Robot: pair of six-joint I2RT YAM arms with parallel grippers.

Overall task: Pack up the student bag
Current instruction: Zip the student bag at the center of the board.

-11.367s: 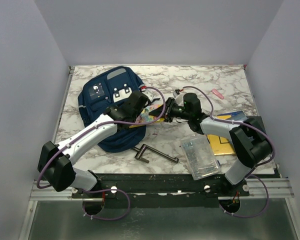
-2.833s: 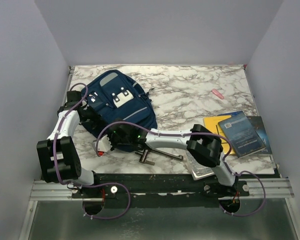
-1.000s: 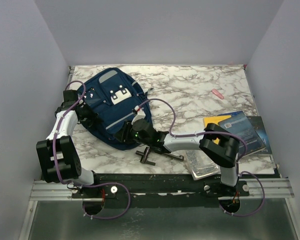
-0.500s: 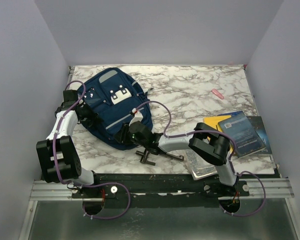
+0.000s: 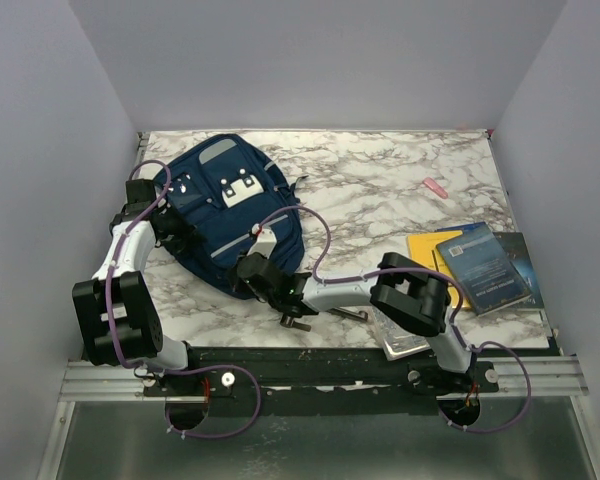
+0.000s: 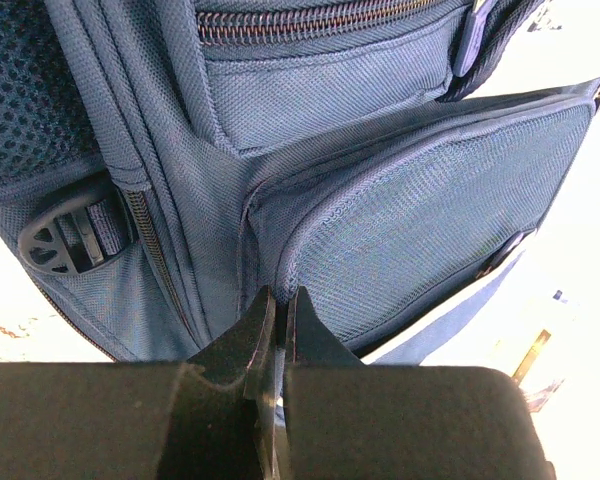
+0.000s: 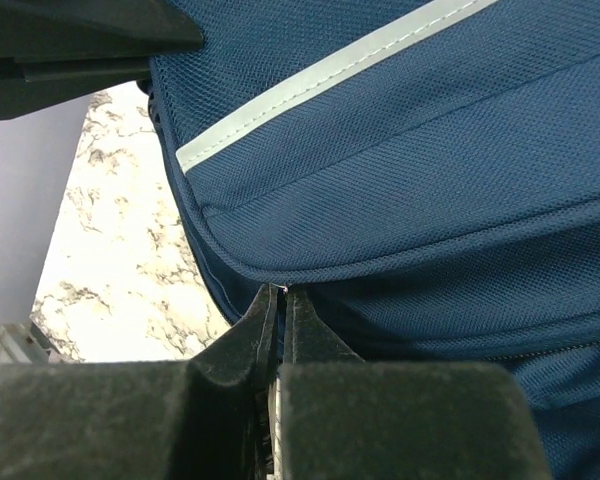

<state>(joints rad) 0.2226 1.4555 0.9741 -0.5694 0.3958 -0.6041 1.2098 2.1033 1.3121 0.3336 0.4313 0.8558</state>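
Note:
The student bag, navy with grey stripes and white buckle patches, lies at the table's back left. My left gripper is at its left side. In the left wrist view the left gripper is shut on a fold of the bag's fabric beside a side pocket. My right gripper is at the bag's near edge. In the right wrist view the right gripper is shut on the piped seam of the bag below a grey stripe. What is inside the bag is hidden.
A metal tool lies just in front of the bag. A clear case lies near the front edge. A yellow notebook, a blue book and a dark book lie at the right. A pink object lies at the back right.
My right gripper has moved well left to the bag's near edge and its arm has stretched out further. The left arm has moved down to the bag's left side.

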